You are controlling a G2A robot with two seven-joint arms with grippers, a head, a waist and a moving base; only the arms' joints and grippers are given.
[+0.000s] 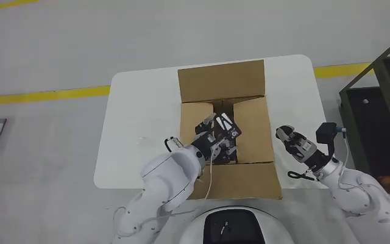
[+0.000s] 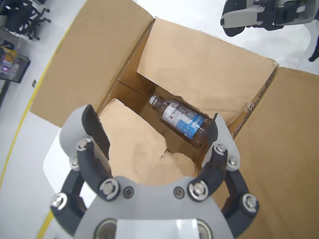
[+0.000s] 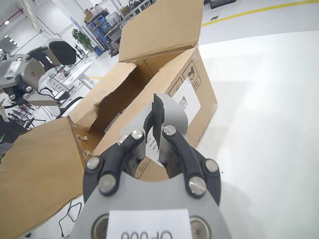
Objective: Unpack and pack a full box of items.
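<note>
— Where is the bottle (image 2: 180,123) lying in relation to the left tool (image 2: 153,119)?

— It is lying on its side on the floor of the box (image 2: 199,58), down below the tool. In the left wrist view it is showing in the gap between the two fingers (image 2: 96,128), nearer one of them, with its base end just by that fingertip. Whether that finger is touching it, I cannot tell.

— And the tool itself?

— It is hanging over the open box with its jaws spread wide, gripping nothing. A torn flap (image 2: 139,140) is lying under it, just beside the bottle.

— What is the right tool (image 3: 158,105) doing?

— It is sitting outside the box, over the tabletop (image 1: 140,122), near the box's side wall. Its jaws are pressed together and nothing is showing between them. It is standing well apart from the bottle, with the cardboard wall between the two, and whether it is touching that wall I cannot tell.
</note>
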